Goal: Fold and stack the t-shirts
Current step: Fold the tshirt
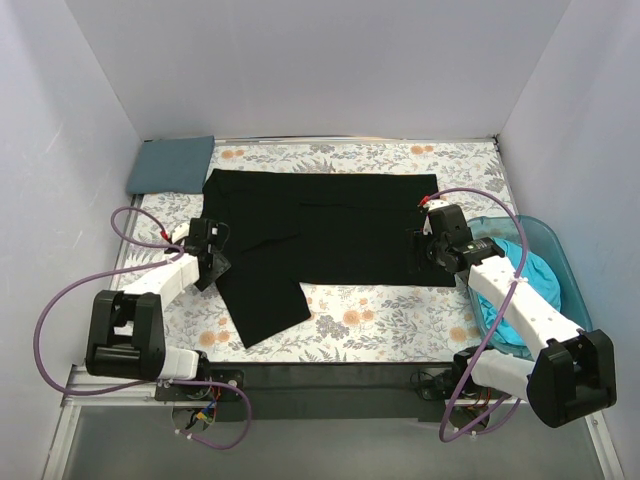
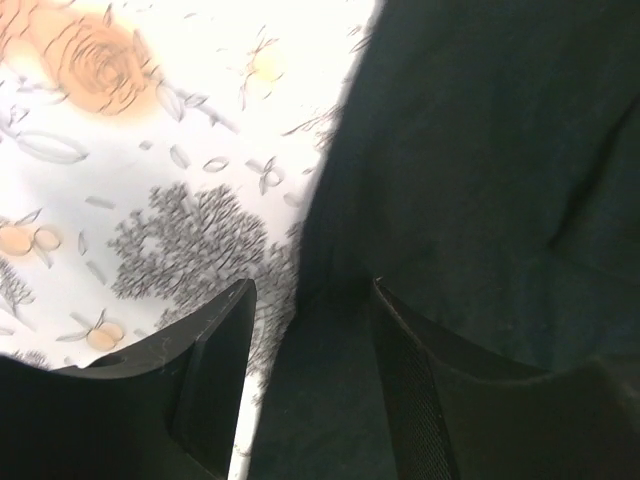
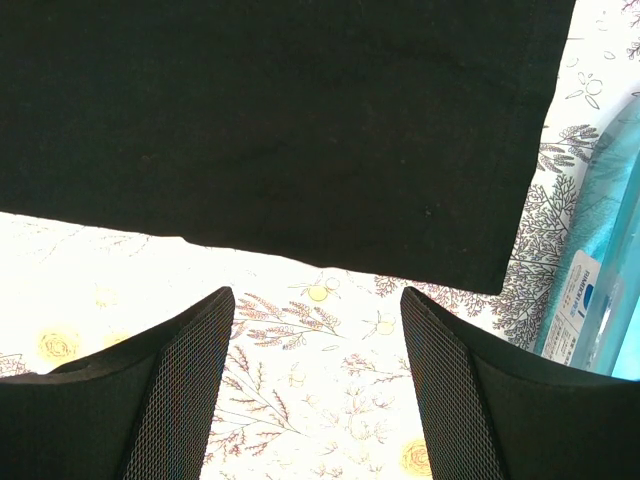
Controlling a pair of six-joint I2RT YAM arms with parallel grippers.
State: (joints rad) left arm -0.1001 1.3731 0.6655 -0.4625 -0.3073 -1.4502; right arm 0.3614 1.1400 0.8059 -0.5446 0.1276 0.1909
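Black t-shirt (image 1: 330, 225) lies flat across the middle of the floral table cloth (image 1: 390, 320), its far edge close to the back wall. One flap runs out toward the near left. The surface is mostly smooth, with a few soft creases left of centre.

Open cloth: a broad strip along the near side between the arms, and a narrow strip at each end of the shirt. At the right end the teal tub (image 1: 548, 238) sits near the hem corner and holds the turquoise t-shirt (image 1: 535, 282). The slate t-shirt (image 1: 170, 165) lies folded at the far left corner, just beside the black one.

Left gripper (image 2: 310, 330): jaws apart, low over the shirt's left edge, which runs between the fingers.

Right gripper (image 3: 315, 310): jaws apart over bare cloth, just short of the hem.
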